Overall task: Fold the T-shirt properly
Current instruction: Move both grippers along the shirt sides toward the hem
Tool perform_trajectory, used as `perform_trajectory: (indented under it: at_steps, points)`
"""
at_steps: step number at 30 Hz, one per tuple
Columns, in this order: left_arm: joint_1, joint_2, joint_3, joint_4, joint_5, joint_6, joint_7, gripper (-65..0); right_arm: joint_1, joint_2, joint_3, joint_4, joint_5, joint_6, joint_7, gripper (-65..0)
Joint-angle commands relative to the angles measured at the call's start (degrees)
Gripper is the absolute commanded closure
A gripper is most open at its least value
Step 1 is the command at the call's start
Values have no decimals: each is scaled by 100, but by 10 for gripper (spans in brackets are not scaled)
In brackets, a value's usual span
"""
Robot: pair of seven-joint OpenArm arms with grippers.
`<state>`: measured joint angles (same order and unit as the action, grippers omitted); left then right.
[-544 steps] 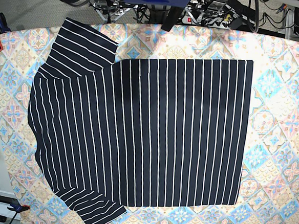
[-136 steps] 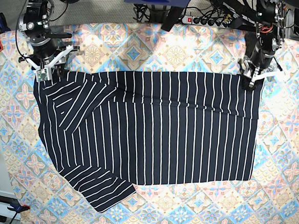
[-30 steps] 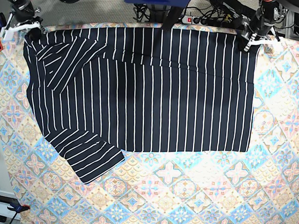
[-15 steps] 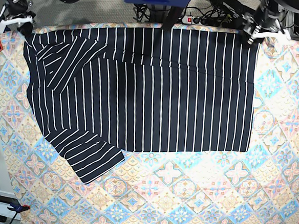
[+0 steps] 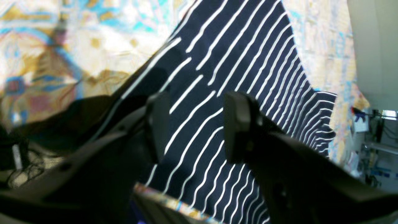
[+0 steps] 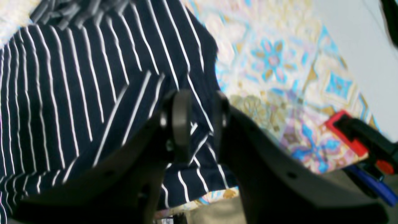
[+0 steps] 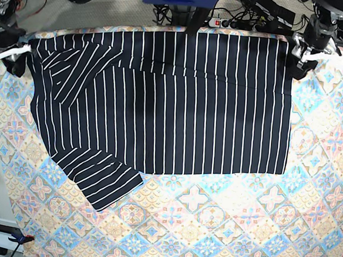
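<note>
seemingly unlabelled, the t-shirt [image 7: 162, 98] lies flat; both jaws spread, gripping nothing.

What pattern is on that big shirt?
The T-shirt is dark navy-black with thin, evenly spaced white pinstripes; clearest in the base view.

T-shirt [image 7: 162, 98]: dark navy-black, thin white pinstripes. Tablecloth [image 7: 223, 226] on bench: pastel tile pattern, blue, orange, pink, cream. Clamp [image 6: 351, 133]: red and black.
</note>
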<state>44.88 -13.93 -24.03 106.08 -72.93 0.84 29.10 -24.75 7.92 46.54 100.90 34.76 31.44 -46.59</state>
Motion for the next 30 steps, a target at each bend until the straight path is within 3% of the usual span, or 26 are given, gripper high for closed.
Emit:
perform_trajectory:
  at_steps: [1,6,12,17,30]
  points:
    - [-80,-62,-168,77,-17,-71,-93,-282,97,109,-87,77,53,43,57,-124]
    - [-765,-378,-283,-318,-9,-71,-93,-285,449,355,-703,50,-79,34,21,-124]
    - [-1530,-774,-168,-1162,0,-71,-31,-282,985,381,-1389,42,-1090,43,21,-124]
    - [-2453,-1099,210,-1786,317,-71,127,-282,1460,373,-2021,-11,-1555,43,21,-124]
    - [-4800,-1354,1520,-3668,1064,-71,136,-282,2225,373,-2312,-952,-1635,43,48,-124]
